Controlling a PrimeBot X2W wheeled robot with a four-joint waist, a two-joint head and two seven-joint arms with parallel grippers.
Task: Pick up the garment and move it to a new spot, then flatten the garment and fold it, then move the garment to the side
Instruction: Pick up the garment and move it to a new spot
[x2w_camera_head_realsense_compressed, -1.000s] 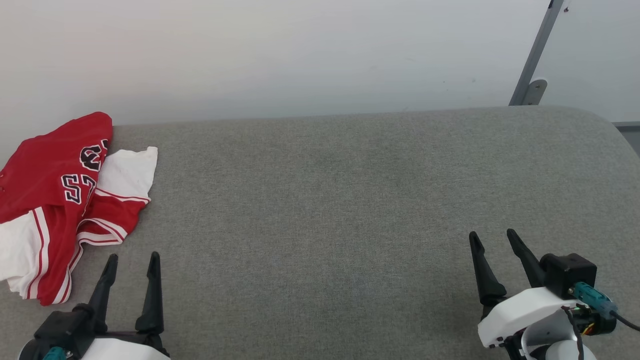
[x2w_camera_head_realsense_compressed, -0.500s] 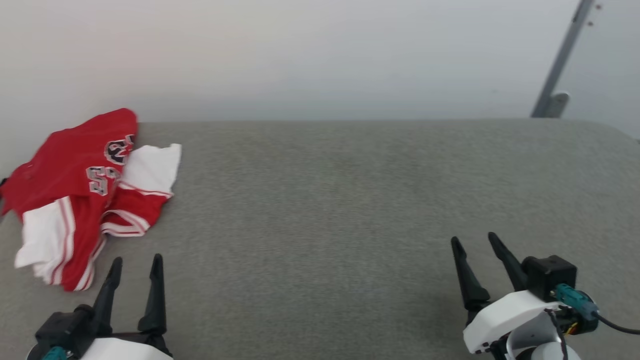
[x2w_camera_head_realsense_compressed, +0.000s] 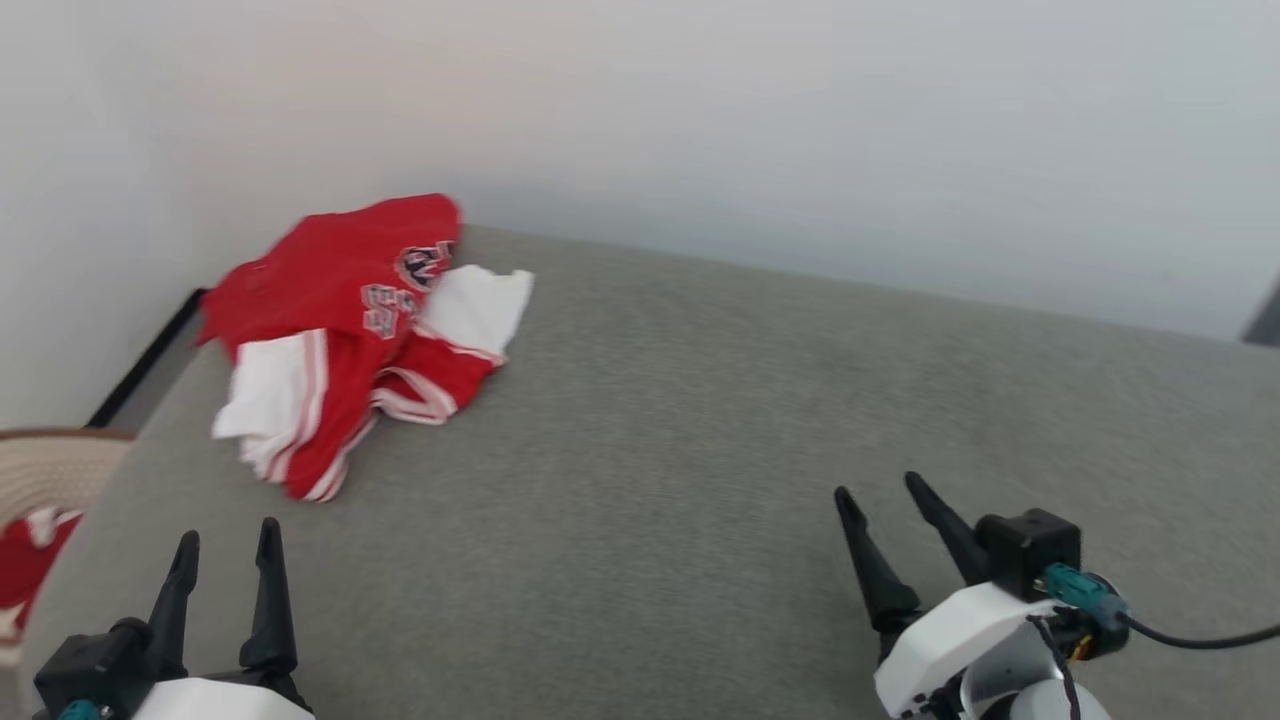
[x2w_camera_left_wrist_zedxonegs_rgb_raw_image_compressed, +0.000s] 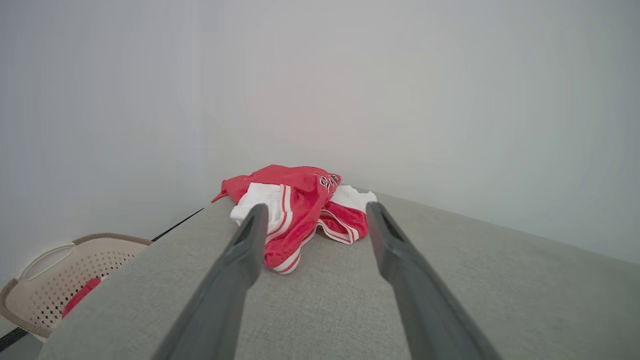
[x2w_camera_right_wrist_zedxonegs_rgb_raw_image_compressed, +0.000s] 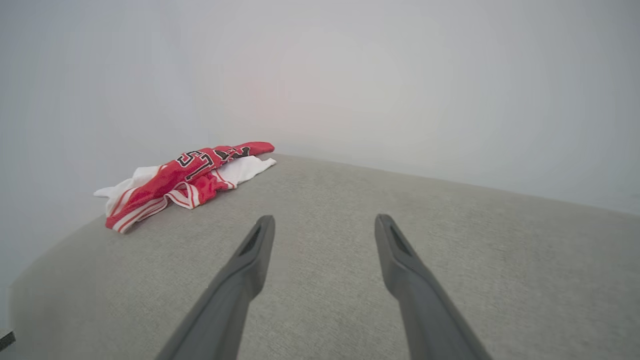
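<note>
The garment (x2w_camera_head_realsense_compressed: 350, 320) is a crumpled red jersey with white sleeves and striped trim, lying at the far left corner of the grey cushioned surface (x2w_camera_head_realsense_compressed: 700, 420), against the wall. My left gripper (x2w_camera_head_realsense_compressed: 228, 535) stands open at the lower left, short of the garment (x2w_camera_left_wrist_zedxonegs_rgb_raw_image_compressed: 300, 205), which shows between and beyond its fingers in the left wrist view. My right gripper (x2w_camera_head_realsense_compressed: 880, 490) is open at the lower right, far from the garment (x2w_camera_right_wrist_zedxonegs_rgb_raw_image_compressed: 185, 180). Both hold nothing.
A beige perforated laundry basket (x2w_camera_left_wrist_zedxonegs_rgb_raw_image_compressed: 65, 280) stands on the floor left of the surface, with red-and-white cloth (x2w_camera_head_realsense_compressed: 25, 560) inside. A pale wall (x2w_camera_head_realsense_compressed: 700, 130) runs right behind the surface. The surface's left edge drops off near my left gripper.
The head camera has swung left, so the whole picture shifted right and the basket came into view. The garment lies as before. Both grippers stay open.
</note>
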